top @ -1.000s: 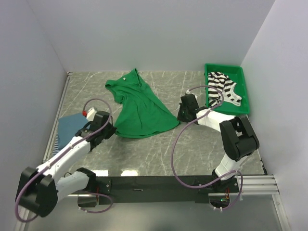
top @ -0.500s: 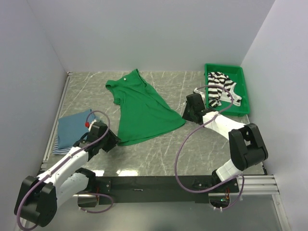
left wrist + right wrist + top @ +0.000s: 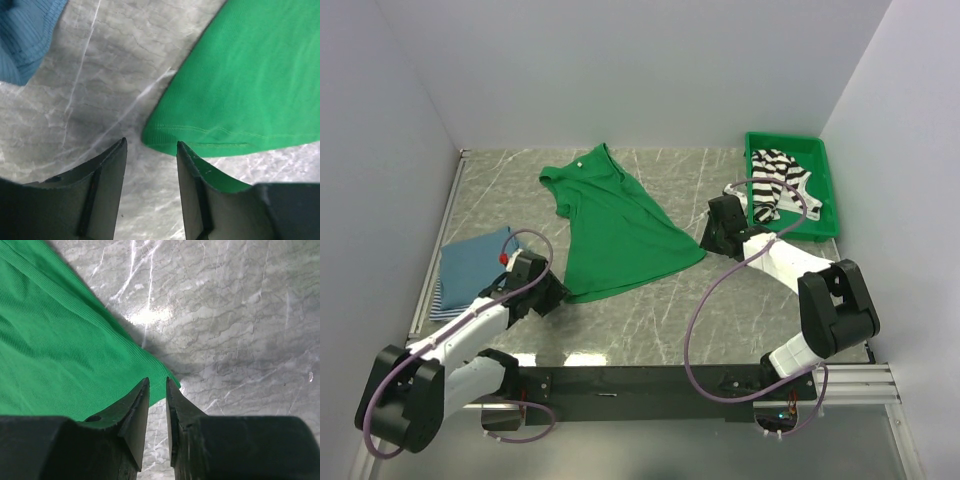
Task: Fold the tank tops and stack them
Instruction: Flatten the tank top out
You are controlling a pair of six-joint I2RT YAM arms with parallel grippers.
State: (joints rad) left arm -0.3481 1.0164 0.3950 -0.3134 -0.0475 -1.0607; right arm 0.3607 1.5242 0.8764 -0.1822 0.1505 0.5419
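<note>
The green tank top (image 3: 615,225) lies spread flat mid-table, shoulders far, hem near. My left gripper (image 3: 558,296) sits at its near-left hem corner; in the left wrist view that gripper (image 3: 151,149) stands open, with the green hem (image 3: 200,135) just beyond the tips and bare table between them. At the right hem corner my right gripper (image 3: 708,240) shows in its wrist view (image 3: 157,382) with the jaws narrowly apart over the cloth's corner (image 3: 100,355), not pinching it. A black-and-white striped tank top (image 3: 778,185) lies crumpled in the bin. Folded blue tops (image 3: 470,265) (image 3: 25,40) lie at left.
The rigid green bin (image 3: 825,190) stands at the back right against the right wall. White walls close off the back and both sides. A metal rail (image 3: 430,280) runs along the table's left edge beside the blue stack.
Both grippers opened and let go of the green top's hem corners. Before that they drew the hem apart and nearer, flattening the top; the right arm moved right, the left arm came nearer.
</note>
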